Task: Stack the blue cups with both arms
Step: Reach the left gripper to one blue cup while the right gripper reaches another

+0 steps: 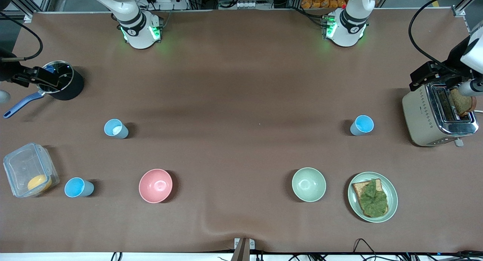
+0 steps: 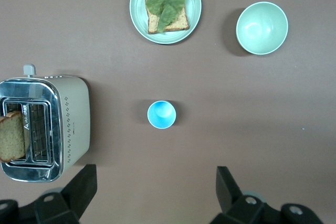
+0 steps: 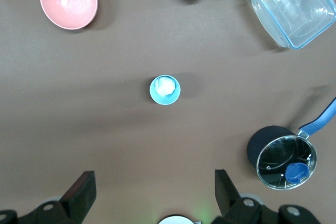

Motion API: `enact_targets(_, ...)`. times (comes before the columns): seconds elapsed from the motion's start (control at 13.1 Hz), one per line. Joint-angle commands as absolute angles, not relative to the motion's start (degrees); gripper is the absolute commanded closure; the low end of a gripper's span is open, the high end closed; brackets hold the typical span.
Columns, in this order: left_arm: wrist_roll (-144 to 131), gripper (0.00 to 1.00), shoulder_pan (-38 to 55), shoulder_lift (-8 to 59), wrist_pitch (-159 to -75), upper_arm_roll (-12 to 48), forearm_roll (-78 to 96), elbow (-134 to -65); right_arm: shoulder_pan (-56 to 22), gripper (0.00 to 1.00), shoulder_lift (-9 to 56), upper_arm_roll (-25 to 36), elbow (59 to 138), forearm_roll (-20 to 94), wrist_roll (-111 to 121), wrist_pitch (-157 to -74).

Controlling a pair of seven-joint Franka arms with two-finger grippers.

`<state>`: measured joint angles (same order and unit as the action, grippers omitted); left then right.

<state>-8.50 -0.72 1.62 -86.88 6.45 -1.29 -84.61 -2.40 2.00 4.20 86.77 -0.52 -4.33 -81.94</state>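
1. Three small blue plastic cups are seen upright and well apart on the brown surface (image 1: 241, 83): one pale (image 1: 116, 128), two brighter (image 1: 362, 125) (image 1: 78, 187).
2. Both the left hand (image 2: 155, 184) and the right hand (image 3: 155, 190) are held wide open and empty, high over the surface.
3. The cups are judged light, stiff and slippery; a rim grip is advised.

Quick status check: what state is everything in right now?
Toaster, bread sticking up.
Pot, lid on.
Container, something yellow inside.
Left gripper, open, near toaster.
Right gripper, open, near pot.
Cup by toaster, upright, unstacked.
Cup by pot, upright, unstacked.
Cup by container, upright, unstacked.
Pink bowl, upright, empty.
Green bowl, upright, empty.
Plate, holds toast with lettuce.
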Motion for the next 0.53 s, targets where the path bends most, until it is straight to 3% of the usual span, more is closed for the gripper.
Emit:
enact_targets(0.0, -7.03, 0.00, -0.62, 1.32, -86.57, 6.59, -0.79, -84.73, -2.20, 0.00, 1.84, 3.96, 86.57, 0.26, -5.54, -81.91)
enact_targets(0.46, -7.21, 0.00, -1.14, 5.09, -86.57, 6.33, -0.97, -85.33, -2.20, 0.00, 2.02, 4.04, 86.57, 0.26, -5.54, -81.83)
